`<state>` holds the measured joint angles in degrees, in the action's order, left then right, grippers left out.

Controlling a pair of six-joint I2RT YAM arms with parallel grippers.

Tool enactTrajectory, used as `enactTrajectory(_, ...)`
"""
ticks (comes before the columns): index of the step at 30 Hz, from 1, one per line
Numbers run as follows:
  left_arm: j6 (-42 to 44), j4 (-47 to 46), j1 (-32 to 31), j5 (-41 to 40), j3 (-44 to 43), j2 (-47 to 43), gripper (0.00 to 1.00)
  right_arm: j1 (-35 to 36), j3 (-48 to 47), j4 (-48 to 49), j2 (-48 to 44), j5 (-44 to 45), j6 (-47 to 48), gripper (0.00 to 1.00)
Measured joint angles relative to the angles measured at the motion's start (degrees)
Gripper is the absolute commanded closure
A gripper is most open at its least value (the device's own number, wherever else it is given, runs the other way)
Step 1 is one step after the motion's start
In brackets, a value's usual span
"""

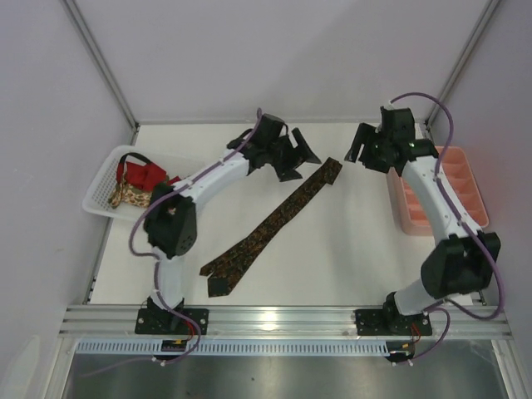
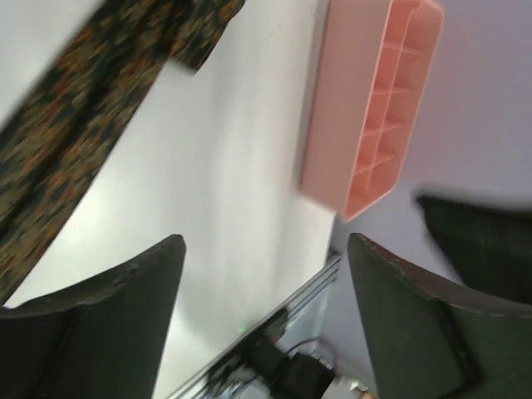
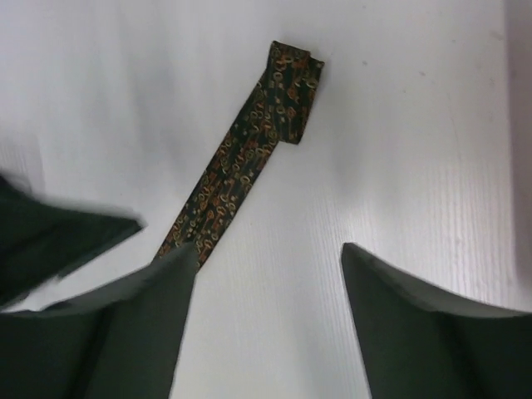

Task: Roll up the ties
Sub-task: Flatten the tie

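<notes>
A dark brown tie (image 1: 270,226) with a reddish-gold pattern lies flat on the white table, running diagonally from near front left to far right. Its narrow far end (image 3: 291,75) is folded over once. My left gripper (image 1: 301,162) hovers just left of that end, open and holding nothing. In the left wrist view the tie (image 2: 83,125) passes the upper left, outside the left gripper (image 2: 264,249). My right gripper (image 1: 359,148) hangs just right of the end, also open and empty. The tie (image 3: 241,166) lies ahead of the right gripper (image 3: 266,258), by its left finger.
A white mesh basket (image 1: 100,187) at the far left holds a red tie (image 1: 141,173) and a beige floral tie (image 1: 131,198). A pink compartment tray (image 1: 440,199) stands along the right edge, and shows as the pink tray (image 2: 374,108) in the left wrist view.
</notes>
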<state>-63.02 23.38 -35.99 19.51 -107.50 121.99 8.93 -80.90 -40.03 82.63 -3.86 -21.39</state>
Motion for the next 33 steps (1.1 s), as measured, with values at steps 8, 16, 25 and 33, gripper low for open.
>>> enactTrajectory(8, 8.6, 7.1, 3.9, -2.2, 33.8, -38.2, 1.0, 4.2, -22.1, -2.0, 29.4, -7.8, 0.7, 0.82)
enactTrajectory(16, 7.6, 9.2, 1.9, 1.9, 58.1, -39.9, 0.97, 10.2, -32.5, -6.7, 45.5, -7.7, 1.7, 0.76)
enactTrajectory(25, 7.5, 12.0, -1.0, 2.8, 58.0, -30.1, 1.0, 11.4, -32.3, -6.6, 49.2, -2.7, 3.0, 0.67)
enactTrajectory(33, 8.1, 18.4, -0.5, -2.7, 56.5, -25.5, 1.0, 10.9, -25.8, -1.3, 48.7, -0.2, 2.9, 0.64)
